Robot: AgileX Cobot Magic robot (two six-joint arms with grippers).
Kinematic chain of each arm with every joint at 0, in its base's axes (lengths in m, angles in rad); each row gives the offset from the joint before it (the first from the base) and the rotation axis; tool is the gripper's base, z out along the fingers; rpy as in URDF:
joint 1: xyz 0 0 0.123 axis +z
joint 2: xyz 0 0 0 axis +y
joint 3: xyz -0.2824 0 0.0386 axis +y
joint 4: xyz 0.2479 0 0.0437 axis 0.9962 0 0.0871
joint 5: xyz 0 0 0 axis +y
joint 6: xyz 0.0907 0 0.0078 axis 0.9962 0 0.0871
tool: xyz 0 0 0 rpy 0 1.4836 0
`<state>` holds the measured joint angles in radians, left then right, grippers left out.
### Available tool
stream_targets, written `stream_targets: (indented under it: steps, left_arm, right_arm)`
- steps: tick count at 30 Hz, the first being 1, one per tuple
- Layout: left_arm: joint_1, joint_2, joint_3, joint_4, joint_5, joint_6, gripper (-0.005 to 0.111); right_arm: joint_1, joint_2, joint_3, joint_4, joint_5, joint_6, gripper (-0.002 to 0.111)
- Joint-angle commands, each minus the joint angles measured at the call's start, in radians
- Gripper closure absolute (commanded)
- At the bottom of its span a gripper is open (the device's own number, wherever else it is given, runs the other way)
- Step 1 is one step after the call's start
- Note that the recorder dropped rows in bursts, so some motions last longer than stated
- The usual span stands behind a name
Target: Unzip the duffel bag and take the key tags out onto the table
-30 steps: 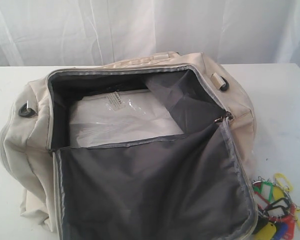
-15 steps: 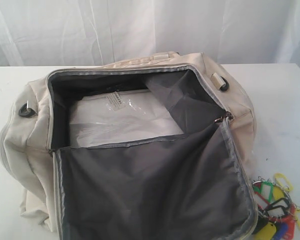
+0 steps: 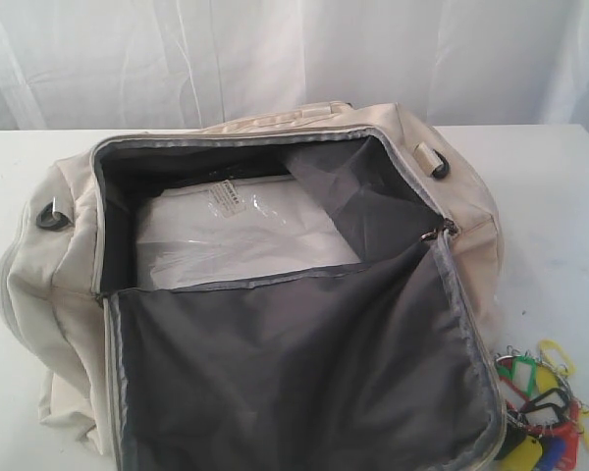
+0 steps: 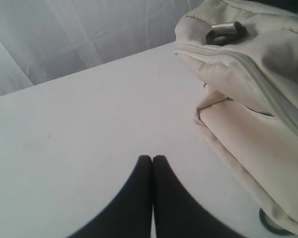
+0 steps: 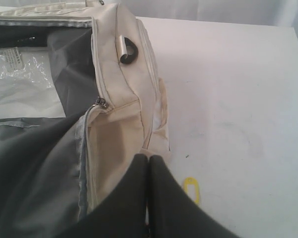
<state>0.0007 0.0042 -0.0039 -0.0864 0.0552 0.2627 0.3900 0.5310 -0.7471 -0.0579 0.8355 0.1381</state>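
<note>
The left gripper (image 4: 152, 158), black fingers pressed together on nothing, hangs over the wide white tabletop (image 4: 89, 124), which lies bare ahead of it. The end of the large cream fabric duffel bag (image 3: 69, 285) is close beside. The right gripper (image 5: 148, 156), likewise pressed together and empty, sits by the bag's other end, with free table beyond. The bunch of coloured plastic key tags (image 3: 542, 407) lies on the table just beside it. The bag gapes unzipped, grey-lined flap folded out, holding a flat white packet in clear plastic (image 3: 236, 235).

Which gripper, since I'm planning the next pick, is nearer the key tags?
Right. The right gripper is close beside a yellow tag of the key tags, past the duffel bag's right end; the left gripper is off the bag's opposite end.
</note>
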Motion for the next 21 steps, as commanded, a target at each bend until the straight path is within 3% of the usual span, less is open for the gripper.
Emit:
stream_targets:
  steps: [1, 5, 11, 21]
  left_arm:
    - [0.003, -0.004, 0.004, -0.007, -0.01, 0.0, 0.107]
    - [0.003, -0.004, 0.004, -0.01, 0.005, 0.0, 0.107]
    - [0.003, -0.004, 0.004, -0.01, 0.131, 0.0, 0.107]
    - [0.003, -0.004, 0.004, -0.013, 0.172, 0.0, 0.107]
  right_arm:
    - [-0.003, -0.005, 0.003, 0.0, -0.006, 0.0, 0.108]
    - [-0.003, -0.005, 0.003, 0.0, -0.006, 0.0, 0.108]
    - [-0.003, -0.005, 0.003, 0.0, -0.005, 0.0, 0.108]
    - [-0.003, -0.005, 0.003, 0.0, -0.005, 0.0, 0.108]
